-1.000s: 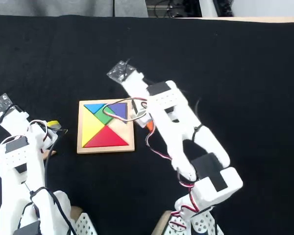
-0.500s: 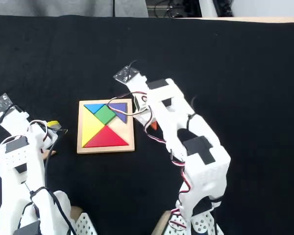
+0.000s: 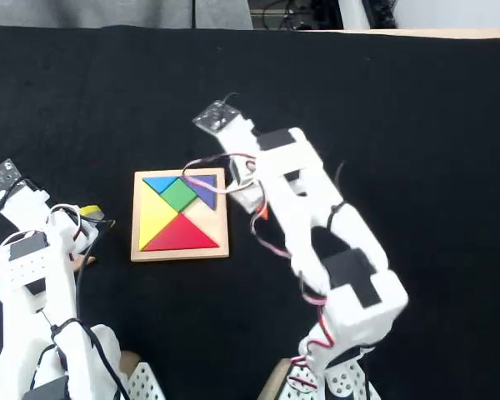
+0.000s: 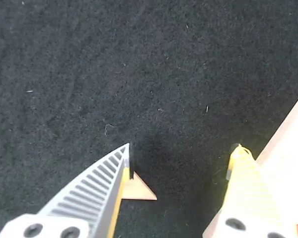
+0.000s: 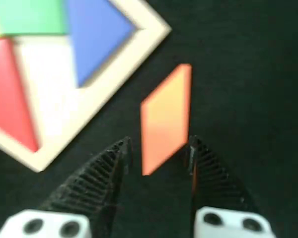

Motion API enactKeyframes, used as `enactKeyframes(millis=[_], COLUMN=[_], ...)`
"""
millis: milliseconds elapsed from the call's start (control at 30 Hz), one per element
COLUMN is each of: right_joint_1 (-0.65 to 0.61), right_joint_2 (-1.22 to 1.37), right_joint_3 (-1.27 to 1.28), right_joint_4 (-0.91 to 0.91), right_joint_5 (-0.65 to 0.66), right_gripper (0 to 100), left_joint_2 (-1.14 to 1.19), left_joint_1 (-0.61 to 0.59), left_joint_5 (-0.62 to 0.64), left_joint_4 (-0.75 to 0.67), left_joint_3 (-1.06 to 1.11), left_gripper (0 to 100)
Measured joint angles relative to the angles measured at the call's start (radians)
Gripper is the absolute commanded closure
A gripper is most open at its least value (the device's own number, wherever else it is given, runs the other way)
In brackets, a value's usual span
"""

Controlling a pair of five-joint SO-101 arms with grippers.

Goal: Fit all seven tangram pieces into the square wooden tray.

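The square wooden tray (image 3: 222, 212) holds blue, green, purple, yellow and red pieces, and its right-middle part is bare. An orange parallelogram (image 5: 166, 116) lies flat on the black cloth just off a tray corner (image 5: 156, 30). My right gripper (image 5: 158, 146) is open, its fingers straddling the parallelogram's near end. From above, the orange piece (image 3: 263, 213) peeks out under the right arm. My left gripper (image 4: 181, 148) is open over bare cloth left of the tray (image 4: 293, 144). A small pale triangle (image 4: 139, 189) lies against its grey finger.
Black cloth covers the whole table. The right arm (image 3: 308, 208) arches over the tray's right edge. The left arm (image 3: 33, 250) stands at the table's left side. Open cloth lies behind and to the right of the tray.
The right arm has swung a little to the right and away from the tray, its wrist end drawing back. The left arm and the tray's pieces have not moved.
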Motion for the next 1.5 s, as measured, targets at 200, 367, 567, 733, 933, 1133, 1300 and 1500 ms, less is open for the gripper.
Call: enactKeyframes(millis=[200, 367, 567, 733, 933, 1133, 1300, 1500], right_joint_1=[-0.023, 0.015, 0.020, 0.021, 0.021, 0.052, 0.100, 0.189], right_joint_2=[0.003, 0.098, 0.173, 0.178, 0.178, 0.178, 0.178, 0.180], right_joint_3=[0.041, -0.002, -0.038, -0.054, -0.054, -0.054, -0.054, -0.109], right_joint_4=[-0.043, -0.044, -0.046, -0.041, -0.041, -0.041, -0.041, -0.034], right_joint_5=[0.054, 0.060, 0.098, 0.100, 0.100, 0.100, 0.101, 0.097], right_gripper=[80.5, 80.5, 80.7, 80.8, 80.8, 80.8, 80.8, 80.8], left_joint_2=[0.000, 0.000, 0.000, 0.000, 0.000, 0.000, 0.000, 0.000], left_joint_1=[0.000, 0.000, 0.000, 0.000, 0.000, 0.000, 0.000, 0.000], left_joint_5=[0.000, 0.000, 0.000, 0.000, 0.000, 0.000, 0.000, 0.000], left_joint_4=[0.000, 0.000, 0.000, 0.000, 0.000, 0.000, 0.000, 0.000], left_joint_3=[0.000, 0.000, 0.000, 0.000, 0.000, 0.000, 0.000, 0.000], left_gripper=[69, 69, 69, 69, 69, 69, 69, 69])
